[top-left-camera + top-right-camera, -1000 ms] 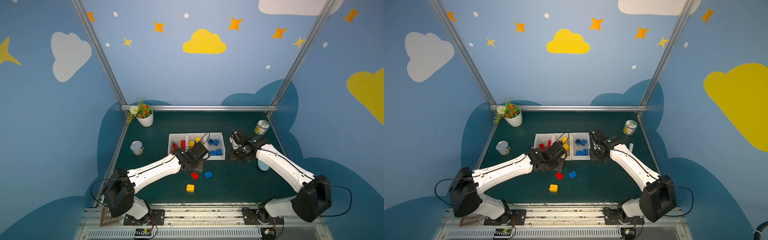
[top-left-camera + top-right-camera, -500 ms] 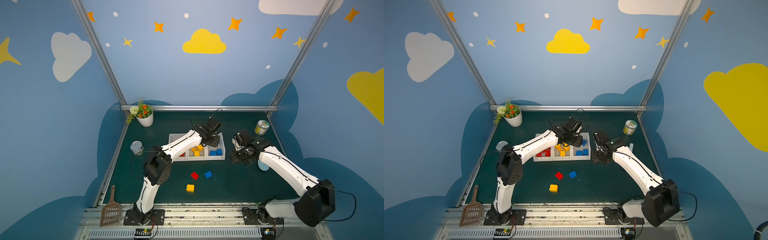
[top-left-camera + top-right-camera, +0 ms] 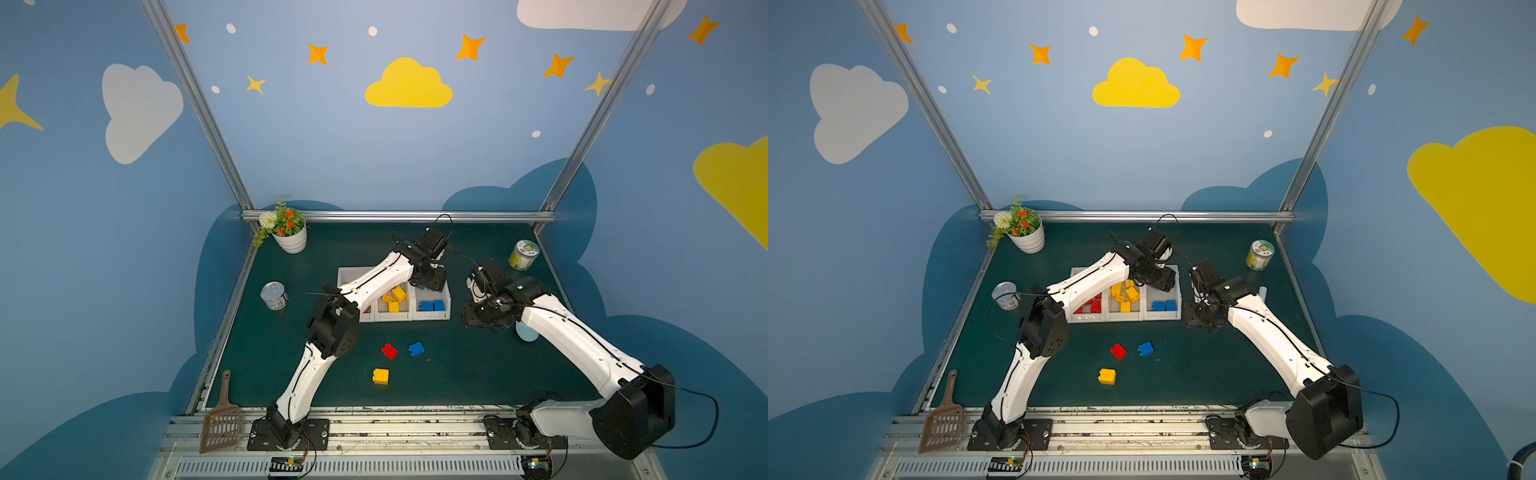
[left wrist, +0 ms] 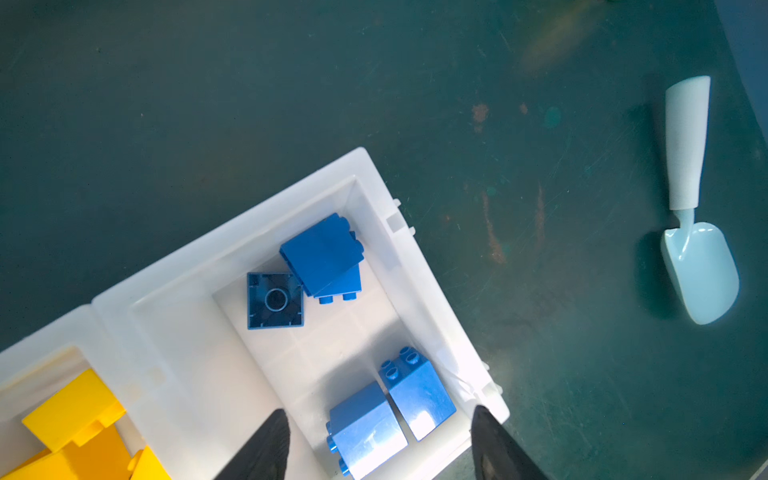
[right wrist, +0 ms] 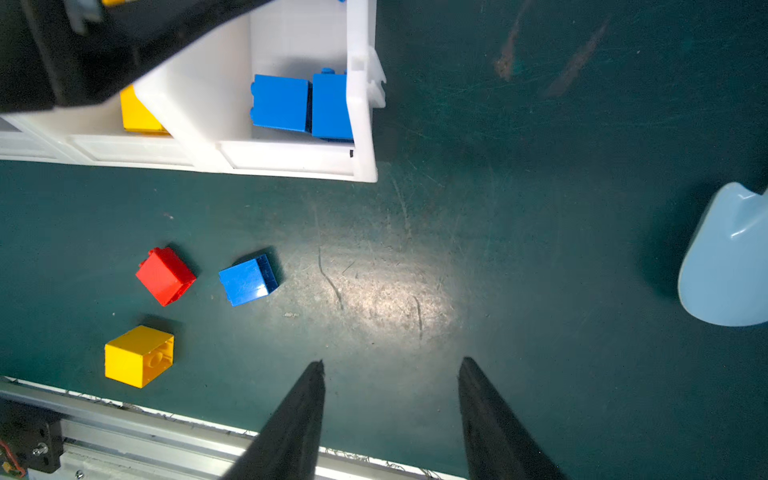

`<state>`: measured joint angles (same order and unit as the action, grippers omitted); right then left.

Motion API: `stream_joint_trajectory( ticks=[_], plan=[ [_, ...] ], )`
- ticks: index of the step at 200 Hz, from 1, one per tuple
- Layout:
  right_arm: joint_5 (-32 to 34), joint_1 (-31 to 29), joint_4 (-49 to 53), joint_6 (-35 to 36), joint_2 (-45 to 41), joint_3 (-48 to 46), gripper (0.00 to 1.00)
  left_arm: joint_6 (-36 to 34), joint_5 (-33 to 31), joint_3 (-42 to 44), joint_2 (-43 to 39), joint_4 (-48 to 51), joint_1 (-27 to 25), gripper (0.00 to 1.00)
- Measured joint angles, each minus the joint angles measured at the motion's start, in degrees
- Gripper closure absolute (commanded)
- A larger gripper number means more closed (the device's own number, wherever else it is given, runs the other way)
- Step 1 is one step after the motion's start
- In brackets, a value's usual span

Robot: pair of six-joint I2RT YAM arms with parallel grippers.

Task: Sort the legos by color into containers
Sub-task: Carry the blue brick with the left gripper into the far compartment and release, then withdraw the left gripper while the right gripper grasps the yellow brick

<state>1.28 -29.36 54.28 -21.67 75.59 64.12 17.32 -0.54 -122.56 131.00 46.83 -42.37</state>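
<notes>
L hand (image 4: pixel 380 411) over blue bin (image 4: pixel 232 237), mostly cropped (fingers (image 4: pixel 270 449) apart).

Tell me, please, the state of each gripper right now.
Left gripper: open, empty, over the white plastic bin.
Right gripper: open, holding nothing.

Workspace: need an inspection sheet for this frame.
Surface: dark green mat, scuffed, rusty smears.
Job's things: white three-compartment bin holds colour-sorted bricks; red brick, blue brick, yellow brick loose on mat.
Clutter: potted plant, tin can, lidded jar, pale blue scoop, brown slotted scoop.
Grippers: left gripper open over blue-brick compartment; right gripper open above mat; both empty.
Cables: black cables loop off both arms.
Surroundings: blue cloud-and-star walls, aluminium frame.
</notes>
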Motion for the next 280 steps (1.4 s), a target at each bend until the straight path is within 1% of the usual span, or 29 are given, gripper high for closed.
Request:
stream_joint_trajectory(
  ticks=[24, 52, 71, 104, 124, 147, 191, 211, 232, 256, 280],
  plan=[
    [-0.3, 0.0, 0.0, 0.0, 0.0, 0.0, 0.47, 0.0, 0.0, 1.9, -0.8, -0.4, 0.1, 0.30],
    [-0.9, 0.0, 0.0, -0.3, 0.1, -0.1, 0.46, 0.5, 0.0, 7.6, -4.8, -1.3, 0.7, 0.30],
    [-1.6, -0.2, -0.2, -0.4, 0.4, -0.3, 0.46, 0.9, 0.0, 12.1, -9.4, -2.7, 1.5, 0.29],
    [-2.4, -2.3, -1.1, -0.9, 2.8, -1.2, 0.44, 2.0, -0.7, 21.7, -20.8, -6.4, 4.3, 0.29],
    [-2.7, -5.6, -1.9, -1.7, 5.2, -1.3, 0.43, 3.1, -1.7, 29.3, -28.9, -9.0, 7.0, 0.29],
    [-2.9, -10.8, -3.0, -2.5, 8.9, -0.9, 0.42, 4.0, -3.4, 39.0, -38.8, -11.7, 10.7, 0.28],
    [-4.2, -20.9, -5.4, -2.0, 16.5, 4.3, 0.38, 5.3, -6.6, 56.2, -56.7, -12.5, 19.1, 0.27],
    [-5.6, -25.5, -6.8, 0.5, 19.0, 7.0, 0.35, 5.9, -7.7, 62.9, -64.7, -12.2, 22.6, 0.27],
    [-7.0, -30.0, -7.9, 4.0, 21.3, 9.3, 0.33, 6.4, -9.0, 68.2, -72.6, -11.0, 24.9, 0.26],
    [-8.7, -34.0, -8.7, 8.3, 23.7, 11.3, 0.32, 7.4, -10.0, 71.3, -78.0, -9.0, 26.5, 0.26],
    [-10.1, -36.3, -8.5, 12.1, 26.8, 13.1, 0.32, 9.2, -10.1, 75.0, -81.8, -7.9, 27.0, 0.26]
  ],
)
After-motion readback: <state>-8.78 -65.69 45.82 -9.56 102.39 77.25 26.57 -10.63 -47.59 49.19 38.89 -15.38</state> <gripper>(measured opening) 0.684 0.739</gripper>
